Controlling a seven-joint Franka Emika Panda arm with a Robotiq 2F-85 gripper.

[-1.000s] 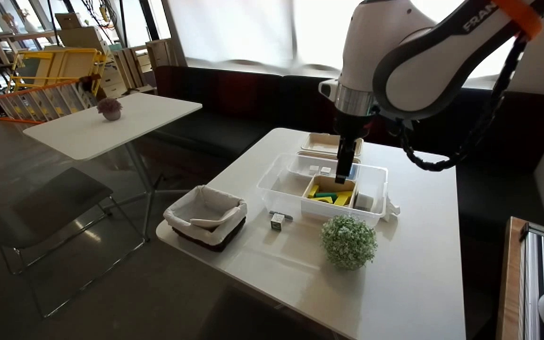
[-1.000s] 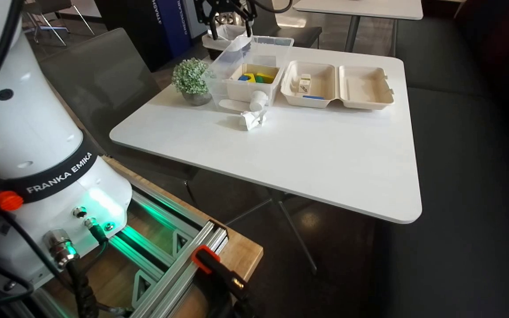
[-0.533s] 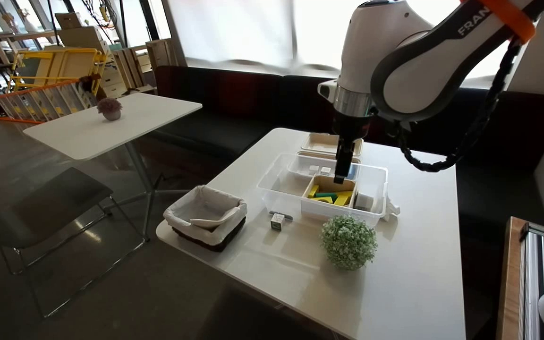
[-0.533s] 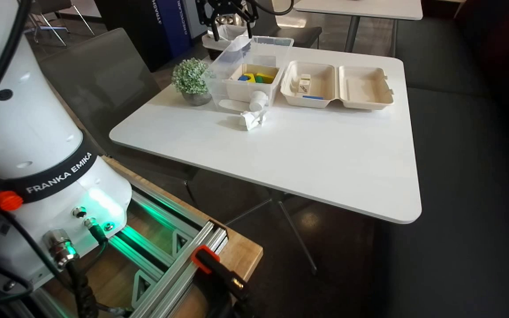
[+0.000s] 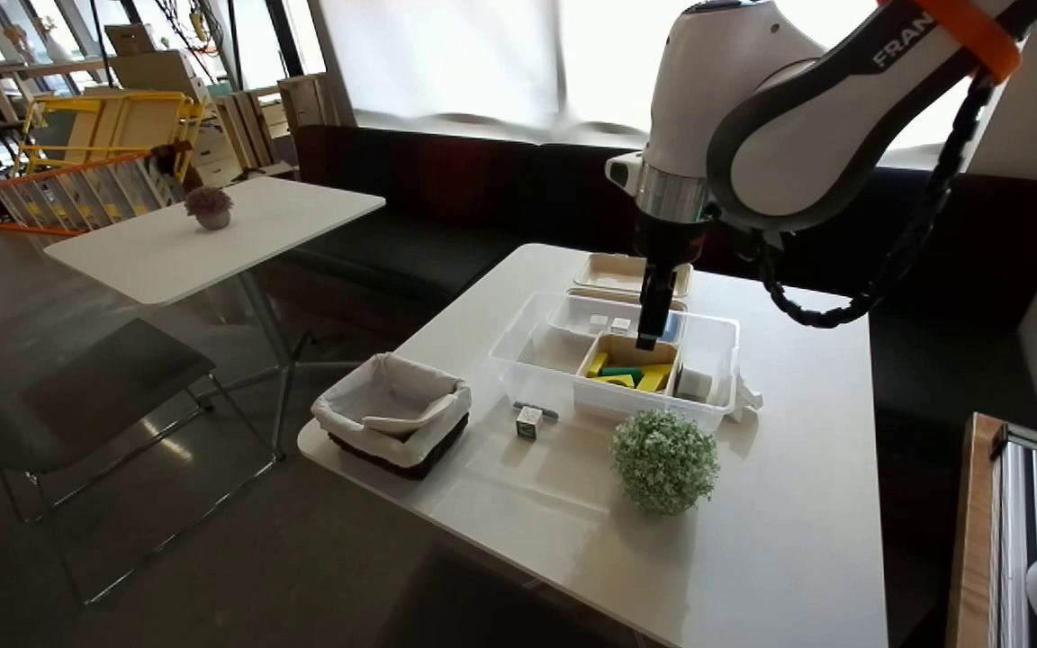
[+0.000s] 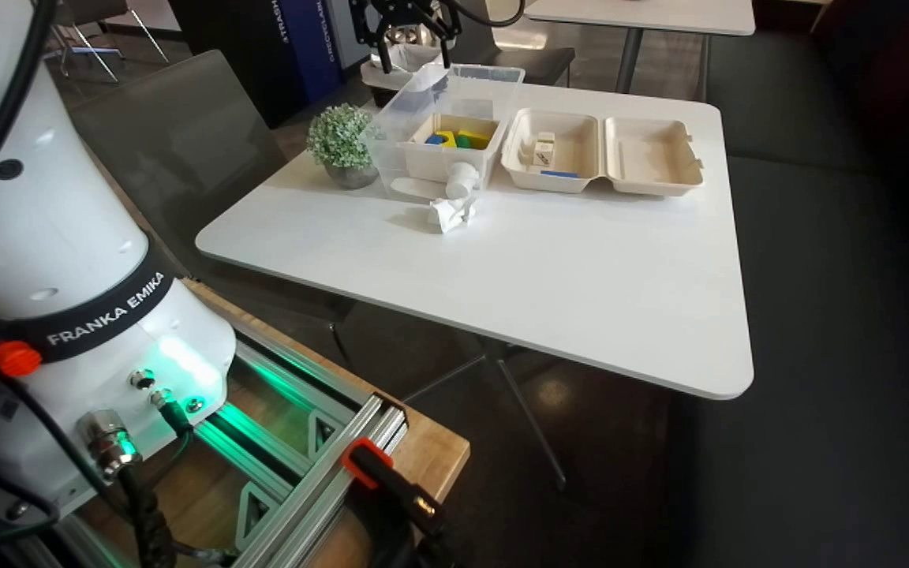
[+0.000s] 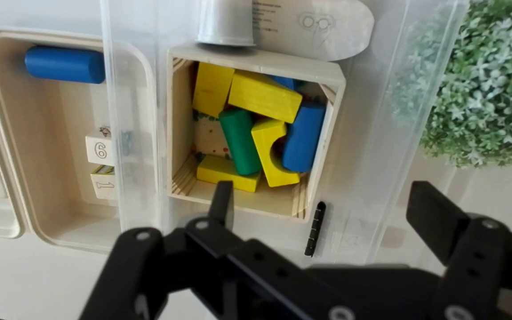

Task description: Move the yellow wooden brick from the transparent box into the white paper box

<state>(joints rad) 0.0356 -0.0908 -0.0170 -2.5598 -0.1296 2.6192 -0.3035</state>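
Hovering spread, the claw (image 6: pixel 414 65) seemingly had the whole move left: yellow bricks (image 7: pixel 265 95) lay in the crate (image 7: pixel 278 66) inside the tub (image 7: pixel 365 169), none in the tray (image 7: pixel 60 186) toward the bench (image 6: pixel 817 315) edge of the counter (image 6: pixel 581 268).

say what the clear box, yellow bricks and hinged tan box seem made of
Clear box: probably smooth plastic; the plant shows through its wall.
Yellow bricks: likely matte painted wood; opaque colour, crisp edges.
Hinged tan box: perhaps matte moulded pulp; rounded corners, fold between halves.
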